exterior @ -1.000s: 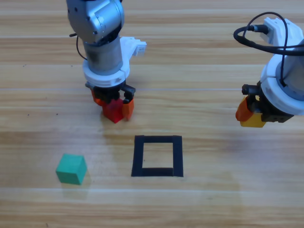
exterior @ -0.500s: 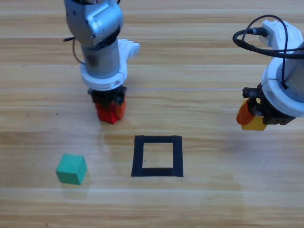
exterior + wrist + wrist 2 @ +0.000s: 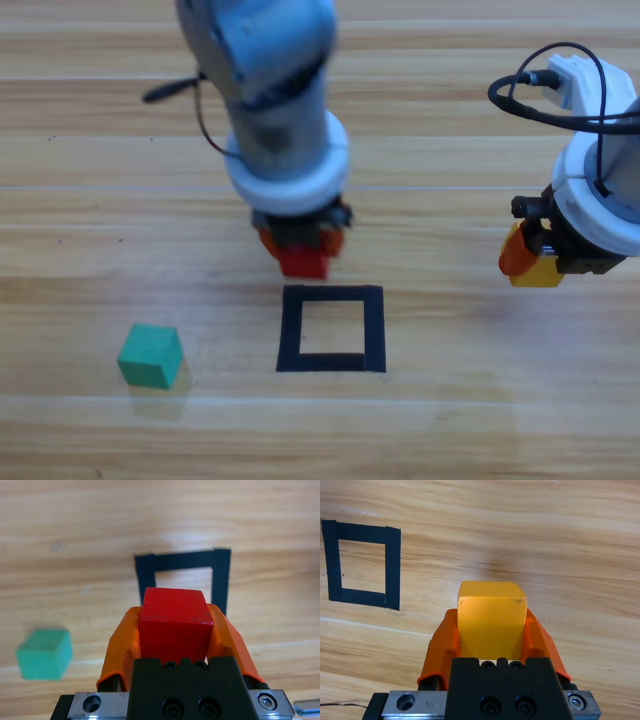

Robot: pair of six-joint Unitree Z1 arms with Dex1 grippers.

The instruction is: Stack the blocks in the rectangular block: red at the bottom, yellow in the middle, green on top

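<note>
Black tape square [image 3: 331,329] lies on the wooden table [image 3: 450,420]. Just above it, the left gripper [image 3: 301,252] squeezes the red cube [image 3: 303,262], half hidden. Far right of it, the right gripper [image 3: 535,262] squeezes the yellow cube [image 3: 538,272]. Green cube [image 3: 151,355] sits left.

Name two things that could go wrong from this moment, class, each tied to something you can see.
1. The left tool holds the red cube just short of the black tape square, which is barely wider than a cube; released off-centre, the cube could land on the tape.
2. The right tool grips the yellow cube off to the right; moving in too early, it could crowd the left arm.
</note>
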